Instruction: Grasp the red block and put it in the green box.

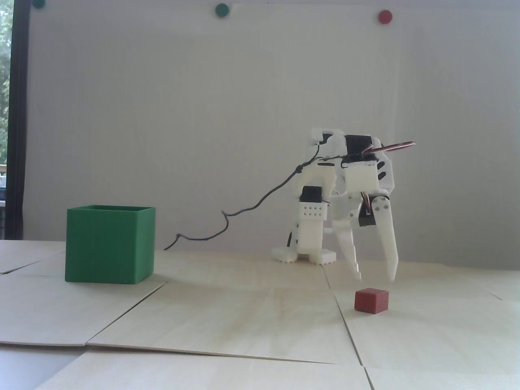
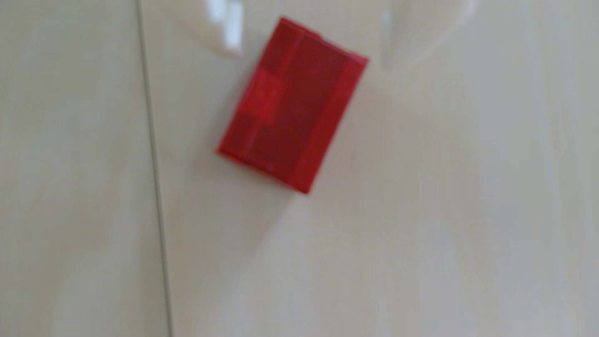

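Observation:
The red block (image 1: 371,300) lies on the pale wooden table at the right of the fixed view. My white gripper (image 1: 375,279) hangs just above it, pointing down, jaws spread wider than the block and holding nothing. In the blurred wrist view the red block (image 2: 293,105) fills the upper middle, and the two white fingertips (image 2: 227,32) show at the top edge on either side of it, with the gripper (image 2: 308,48) open. The green box (image 1: 109,249) stands on the table at the left of the fixed view, far from the gripper.
The arm's white base (image 1: 304,256) sits behind the block, with a dark cable (image 1: 243,209) trailing left toward the box. Seams (image 1: 341,317) run between the table's boards. Round green (image 1: 222,9) and red (image 1: 384,16) magnets are on the wall.

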